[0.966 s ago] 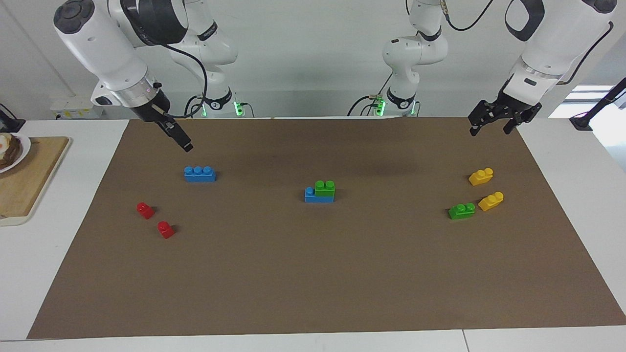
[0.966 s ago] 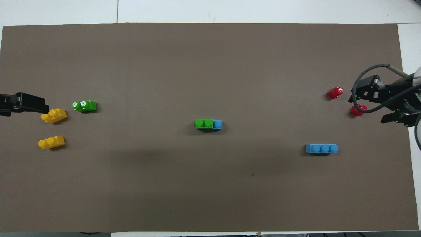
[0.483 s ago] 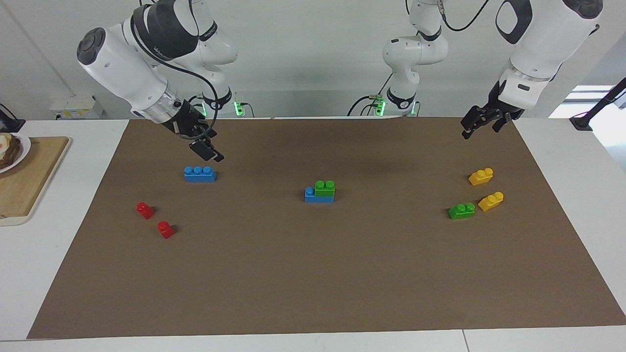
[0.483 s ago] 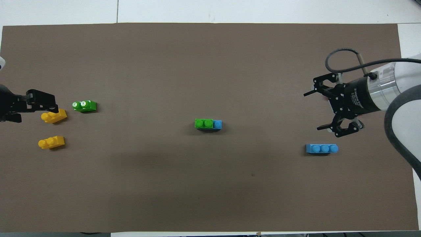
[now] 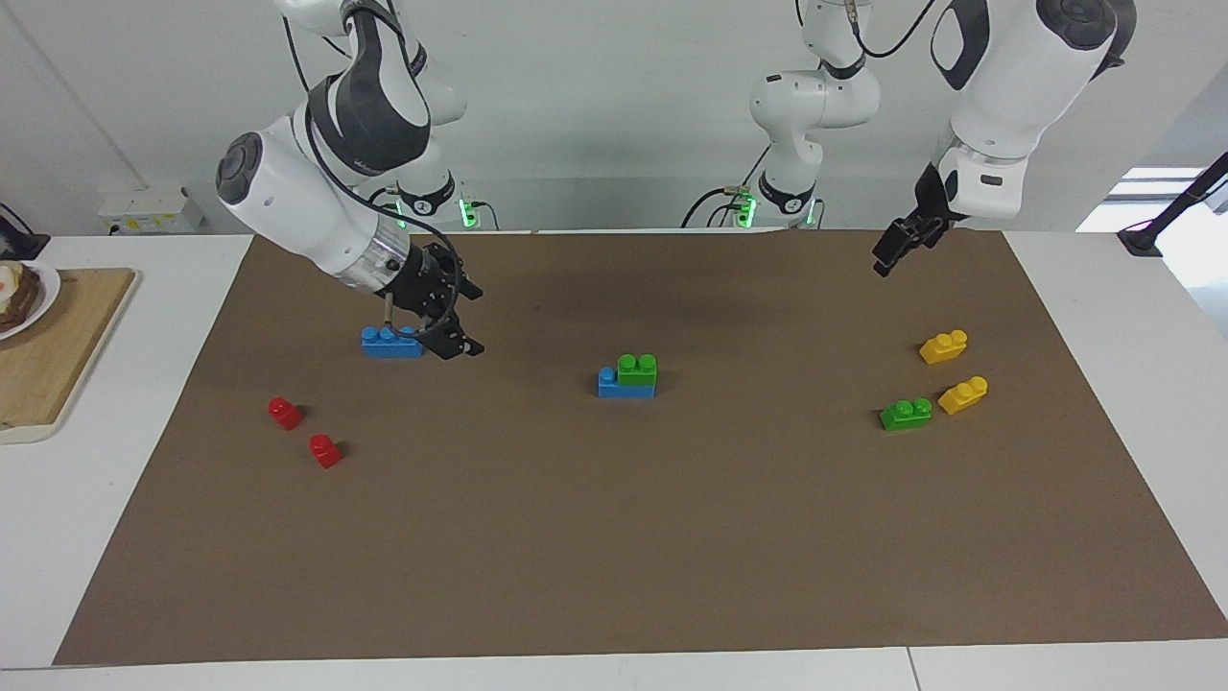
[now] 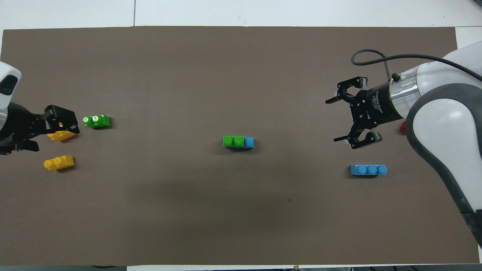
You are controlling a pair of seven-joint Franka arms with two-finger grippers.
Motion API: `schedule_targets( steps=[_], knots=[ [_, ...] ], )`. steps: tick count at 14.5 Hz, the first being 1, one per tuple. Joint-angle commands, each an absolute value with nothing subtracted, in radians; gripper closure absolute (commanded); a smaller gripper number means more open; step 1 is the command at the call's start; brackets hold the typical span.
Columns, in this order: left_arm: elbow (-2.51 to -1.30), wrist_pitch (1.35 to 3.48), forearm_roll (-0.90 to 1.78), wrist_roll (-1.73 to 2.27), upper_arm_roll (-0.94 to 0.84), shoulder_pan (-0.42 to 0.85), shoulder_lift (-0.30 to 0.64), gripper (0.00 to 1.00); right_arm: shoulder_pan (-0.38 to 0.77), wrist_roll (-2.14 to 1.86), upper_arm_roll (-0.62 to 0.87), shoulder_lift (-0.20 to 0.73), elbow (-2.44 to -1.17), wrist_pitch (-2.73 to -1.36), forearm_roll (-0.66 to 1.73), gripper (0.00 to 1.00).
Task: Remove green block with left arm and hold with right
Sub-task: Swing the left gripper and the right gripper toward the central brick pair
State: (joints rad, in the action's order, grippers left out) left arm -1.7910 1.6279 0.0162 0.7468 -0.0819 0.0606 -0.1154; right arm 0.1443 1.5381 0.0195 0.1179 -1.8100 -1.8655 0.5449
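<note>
A green block (image 5: 637,370) (image 6: 233,141) sits pressed onto a blue brick (image 5: 608,382) (image 6: 249,142) at the middle of the brown mat. A second green block (image 5: 906,414) (image 6: 96,121) lies loose toward the left arm's end. My right gripper (image 5: 474,323) (image 6: 335,120) hangs open and empty well above the mat beside a loose blue brick (image 5: 391,342) (image 6: 368,170), pointing toward the stacked pair. My left gripper (image 5: 881,264) (image 6: 56,131) is raised and open, holding nothing, over the mat's left end. From overhead it covers part of a yellow brick.
Two yellow bricks (image 5: 943,346) (image 5: 963,394) lie by the loose green block. Two red bricks (image 5: 285,413) (image 5: 325,450) lie toward the right arm's end. A wooden board (image 5: 58,355) with a plate stands off the mat at that end.
The right arm swung in and lowered from the mat's edge to beside the loose blue brick. The left gripper shifted a little toward the middle and turned. No brick moved.
</note>
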Motion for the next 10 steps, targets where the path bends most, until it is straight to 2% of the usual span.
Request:
schedule_targets(
  steps=[1,3,10],
  knots=[
    [-1.855,1.678,0.025,0.912,-0.074,0.098,-0.149,0.00,0.172,1.621,0.020,0.135,-1.819,-1.911,0.569,0.00],
    [-1.864,1.696,0.025,0.997,-0.074,0.123,-0.143,0.00,0.195,1.626,0.020,0.137,-1.835,-1.922,0.572,0.00],
    [-1.914,1.764,0.086,1.356,-0.074,0.175,-0.118,0.00,0.291,1.628,0.020,0.146,-1.924,-2.112,0.595,0.00]
  ],
)
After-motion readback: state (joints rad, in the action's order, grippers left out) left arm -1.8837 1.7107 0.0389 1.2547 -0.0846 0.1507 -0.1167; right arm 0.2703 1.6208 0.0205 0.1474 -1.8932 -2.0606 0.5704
